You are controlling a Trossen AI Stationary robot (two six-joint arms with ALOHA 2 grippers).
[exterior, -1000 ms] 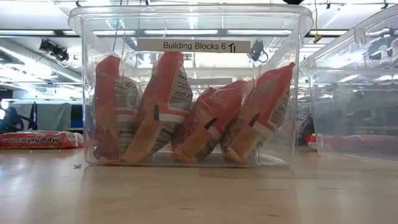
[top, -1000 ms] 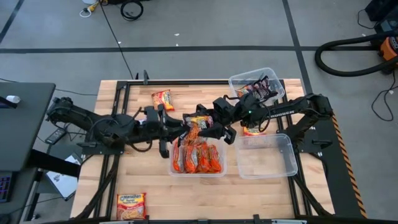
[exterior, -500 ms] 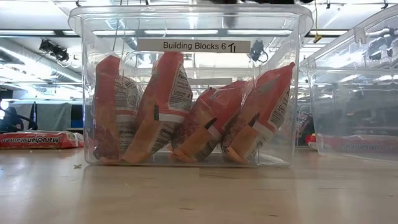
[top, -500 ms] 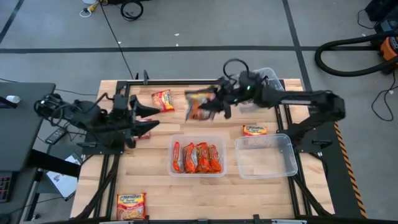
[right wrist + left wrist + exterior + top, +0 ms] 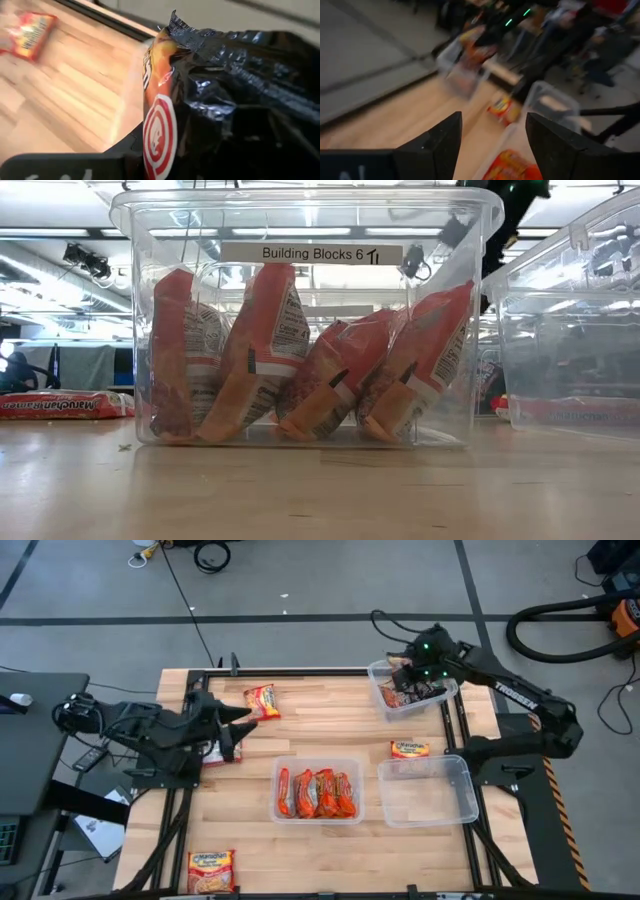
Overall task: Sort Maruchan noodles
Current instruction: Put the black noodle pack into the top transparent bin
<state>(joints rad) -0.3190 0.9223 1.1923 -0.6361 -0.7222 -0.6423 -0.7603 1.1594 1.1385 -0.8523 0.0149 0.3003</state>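
Observation:
My right gripper (image 5: pixel 406 683) is shut on a dark maroon noodle packet (image 5: pixel 215 95) and stands over the clear bin at the far right (image 5: pixel 437 668), which holds other dark packets. My left gripper (image 5: pixel 236 724) stands open at the table's left side, with nothing between its fingers (image 5: pixel 432 145). The centre bin (image 5: pixel 318 762) holds several orange-red packets (image 5: pixel 300 350) standing on edge. Loose packets lie flat on the table: a yellow-red one (image 5: pixel 262 700) at the far left, one (image 5: pixel 410 749) near the right bins, one (image 5: pixel 211 868) at the near left. My right gripper has the dark packet between its fingers, one finger (image 5: pixel 60 162) lying along the packet's printed face beside the red-and-white swirl (image 5: pixel 159 132). The crimped end (image 5: pixel 176 24) sticks out beyond the fingers. The packet itself hides the other finger. Whether it touches the bin's contents, I cannot tell.
An empty clear bin (image 5: pixel 462 772) stands at the near right beside the centre bin. A red packet (image 5: pixel 214 753) lies under my left arm. Black frame rails run along the table's left and right sides.
My right gripper has carried the dark packet from above the centre bin toward the table's far right, to above the far right bin. My left gripper has drawn back from the centre bin toward the table's left edge.

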